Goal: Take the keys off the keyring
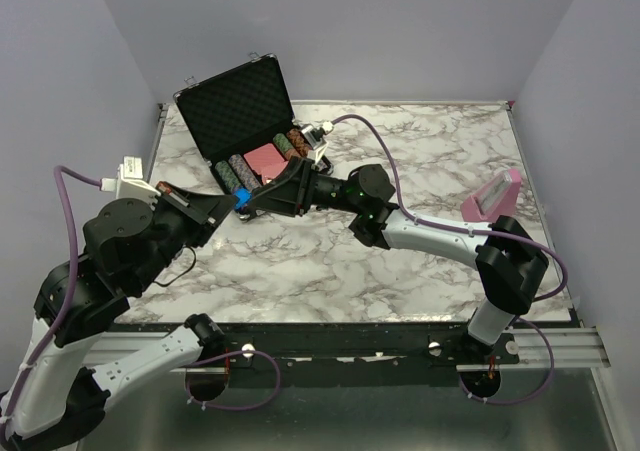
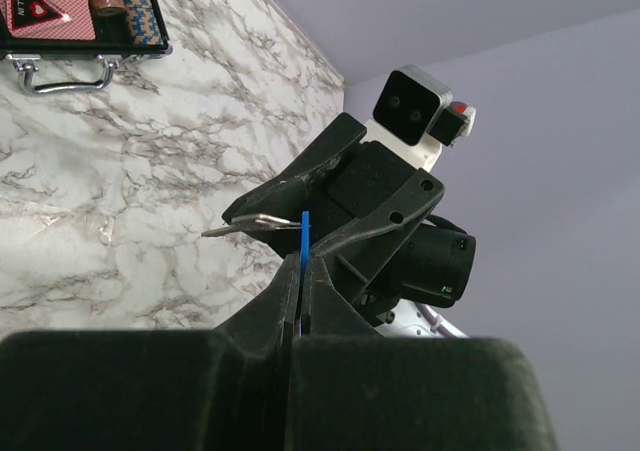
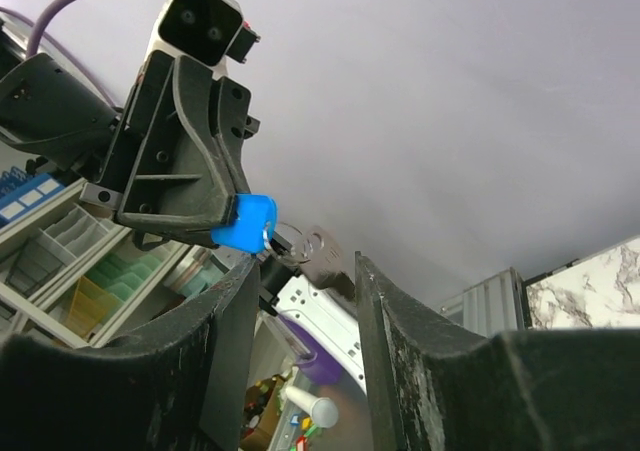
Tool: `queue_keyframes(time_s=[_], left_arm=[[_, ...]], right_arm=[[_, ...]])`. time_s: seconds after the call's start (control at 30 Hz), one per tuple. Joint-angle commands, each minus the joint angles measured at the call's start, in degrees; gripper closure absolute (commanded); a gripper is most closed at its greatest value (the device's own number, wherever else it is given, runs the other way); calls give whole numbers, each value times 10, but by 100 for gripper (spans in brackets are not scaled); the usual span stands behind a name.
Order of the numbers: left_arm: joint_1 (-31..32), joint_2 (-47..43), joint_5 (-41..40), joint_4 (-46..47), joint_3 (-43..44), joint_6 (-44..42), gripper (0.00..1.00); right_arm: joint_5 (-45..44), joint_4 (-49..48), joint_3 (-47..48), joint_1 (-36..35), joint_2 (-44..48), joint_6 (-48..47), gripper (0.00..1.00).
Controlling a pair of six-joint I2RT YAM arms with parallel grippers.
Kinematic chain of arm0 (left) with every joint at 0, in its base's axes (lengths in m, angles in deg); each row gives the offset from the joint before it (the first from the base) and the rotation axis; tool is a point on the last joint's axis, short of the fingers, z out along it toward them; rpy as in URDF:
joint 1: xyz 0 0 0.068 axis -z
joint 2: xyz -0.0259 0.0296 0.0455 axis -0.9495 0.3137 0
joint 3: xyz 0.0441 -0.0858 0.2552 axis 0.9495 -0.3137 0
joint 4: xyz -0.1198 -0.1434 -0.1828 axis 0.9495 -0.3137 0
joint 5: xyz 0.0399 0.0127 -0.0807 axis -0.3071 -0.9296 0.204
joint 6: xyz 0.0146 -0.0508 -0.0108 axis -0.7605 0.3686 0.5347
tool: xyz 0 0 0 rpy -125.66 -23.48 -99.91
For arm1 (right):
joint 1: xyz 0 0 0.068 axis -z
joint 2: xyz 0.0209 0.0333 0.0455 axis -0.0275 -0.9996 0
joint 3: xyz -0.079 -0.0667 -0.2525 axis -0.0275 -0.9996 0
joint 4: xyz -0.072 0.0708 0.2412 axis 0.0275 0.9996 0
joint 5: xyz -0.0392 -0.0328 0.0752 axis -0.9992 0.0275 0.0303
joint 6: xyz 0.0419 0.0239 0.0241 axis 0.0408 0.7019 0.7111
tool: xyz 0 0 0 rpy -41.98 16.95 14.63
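Observation:
My left gripper point(image 1: 230, 204) is shut on the bright blue piece point(image 1: 243, 199) of the key bunch and holds it above the marble table. In the left wrist view the fingers point(image 2: 302, 266) pinch the blue piece point(image 2: 305, 231) edge-on, and a silvery key point(image 2: 245, 225) sticks out to the left. My right gripper point(image 1: 264, 197) faces it, open. In the right wrist view its fingers point(image 3: 305, 263) stand apart around a small silvery key point(image 3: 324, 253) that hangs on a thin ring point(image 3: 285, 238) from the blue piece point(image 3: 243, 221). Neither finger visibly touches the key.
An open black case point(image 1: 240, 106) with poker chips and a red card deck point(image 1: 264, 159) stands at the back left, just behind the grippers; it also shows in the left wrist view point(image 2: 85, 46). A pink device point(image 1: 490, 196) stands near the table's right edge.

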Motion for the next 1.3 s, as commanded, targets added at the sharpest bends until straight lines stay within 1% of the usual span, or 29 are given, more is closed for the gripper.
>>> queue_keyframes(time_s=[0.0, 0.4, 0.6, 0.77, 0.97, 1.07, 1.2, 1.27], left_arm=[[-2, -11, -15, 14, -9, 2, 100], [-2, -18, -21, 14, -22, 6, 100], [-2, -17, -23, 14, -23, 8, 100], [-2, -19, -28, 13, -25, 9, 100], [-3, -21, -32, 12, -28, 11, 100], [-2, -21, -34, 10, -28, 12, 100], [-3, -23, -39, 9, -30, 15, 100], [-3, -26, -42, 8, -31, 16, 100]], right_arm=[[9, 24, 16, -7, 9, -23, 50], [10, 21, 21, -7, 8, -18, 54], [15, 21, 22, -7, 7, -18, 62], [15, 21, 22, -7, 7, -17, 65], [21, 26, 27, -7, 4, -16, 74], [22, 28, 27, -7, 3, -15, 76], [27, 42, 36, -7, 0, -12, 85], [30, 46, 39, -7, -4, -11, 92]])
